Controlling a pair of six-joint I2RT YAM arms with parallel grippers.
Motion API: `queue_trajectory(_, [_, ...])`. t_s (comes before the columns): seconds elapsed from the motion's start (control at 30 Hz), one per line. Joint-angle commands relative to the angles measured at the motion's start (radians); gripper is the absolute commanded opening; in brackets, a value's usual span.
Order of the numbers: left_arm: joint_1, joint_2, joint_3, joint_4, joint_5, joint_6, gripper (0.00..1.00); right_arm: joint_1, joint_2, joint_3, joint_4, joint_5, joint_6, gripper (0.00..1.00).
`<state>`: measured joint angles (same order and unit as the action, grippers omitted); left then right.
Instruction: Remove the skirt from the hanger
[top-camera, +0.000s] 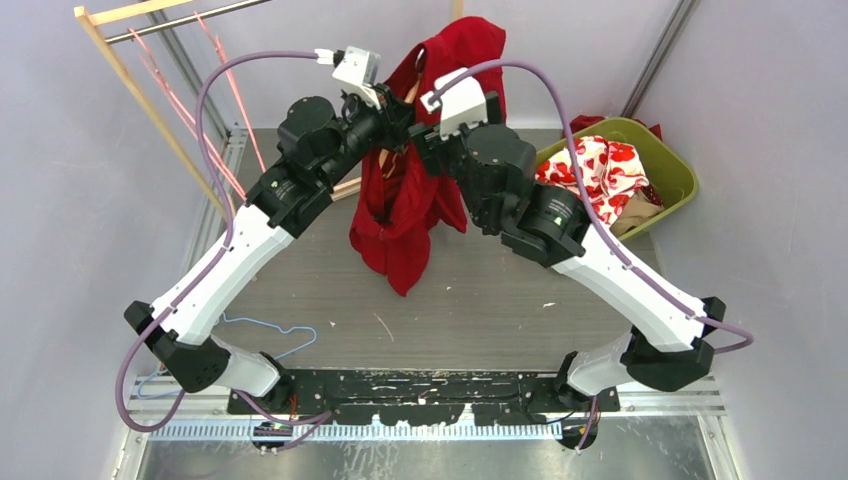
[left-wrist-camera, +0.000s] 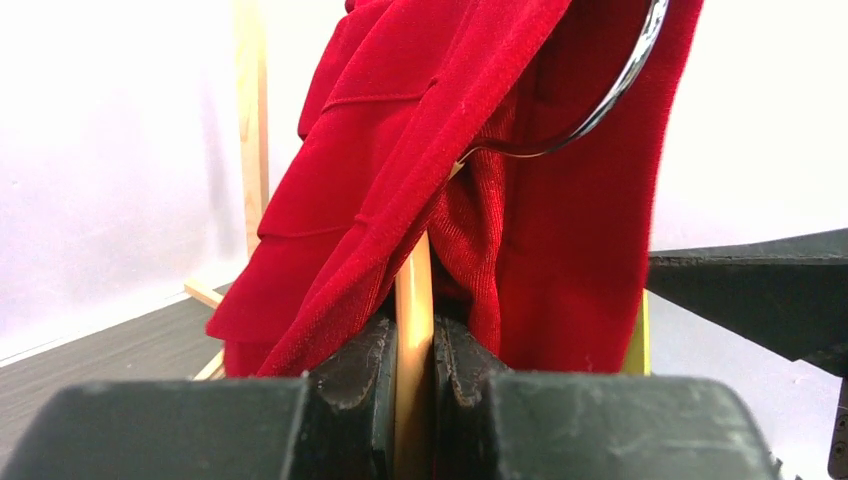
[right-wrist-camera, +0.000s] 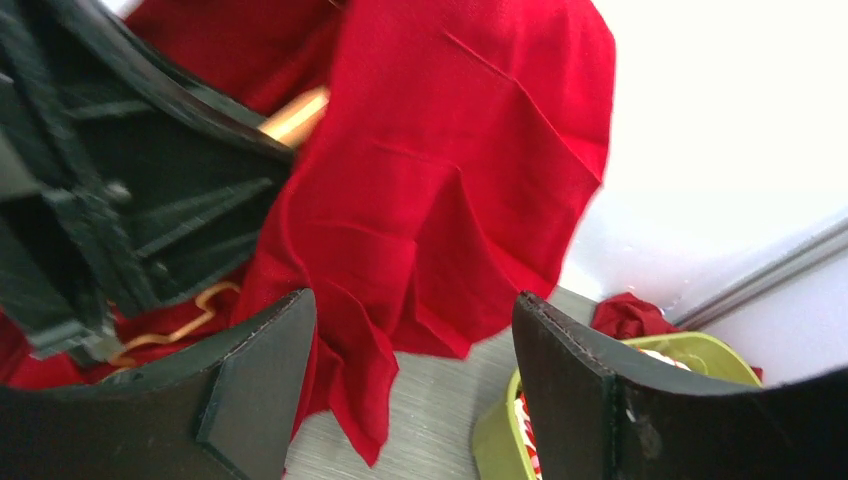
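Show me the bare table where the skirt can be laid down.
Free: the broad table patch between the left arm and right arm, bordered by the skirt above and the base plate below. The blue hanger takes the near-left corner. Crowded: around the skirt, where the left pincer and right pincer meet, and by the green bin.

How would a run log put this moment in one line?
left fingers: shut on wooden hanger | right fingers: open, facing red skirt | skirt: draped on hanger
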<state>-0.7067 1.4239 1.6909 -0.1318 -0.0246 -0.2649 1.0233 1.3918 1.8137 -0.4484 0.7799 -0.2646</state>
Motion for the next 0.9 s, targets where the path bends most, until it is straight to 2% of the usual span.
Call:
queue_trajectory(0.0, [0.002,-0.063,0.021,0.114,0.041,0.033,0.00,0.000,0.031,0.097,-0.002,-0.061,-0.032,0.77])
queue_trajectory(0.2, [0.001,-0.080,-0.022,0.088,0.057,0.047,0.00,-0.021,0.079,0.182,-0.003,-0.065,-0.073,0.77])
queue_trajectory(0.37, [0.000,-0.109,-0.045,0.075,0.080,0.071,0.00,-0.079,0.102,0.143,-0.009,-0.058,-0.036,0.76])
queue_trajectory(0.53, [0.000,-0.146,-0.071,0.067,0.085,0.096,0.00,-0.161,0.108,0.076,-0.014,-0.116,0.082,0.70])
queue_trajectory(0.7, [0.001,-0.182,-0.088,0.054,0.079,0.108,0.00,-0.204,0.115,0.054,-0.016,-0.164,0.165,0.60])
queue_trajectory(0.87, [0.001,-0.191,-0.102,0.050,0.043,0.132,0.00,-0.204,0.081,0.049,-0.018,-0.185,0.171,0.59])
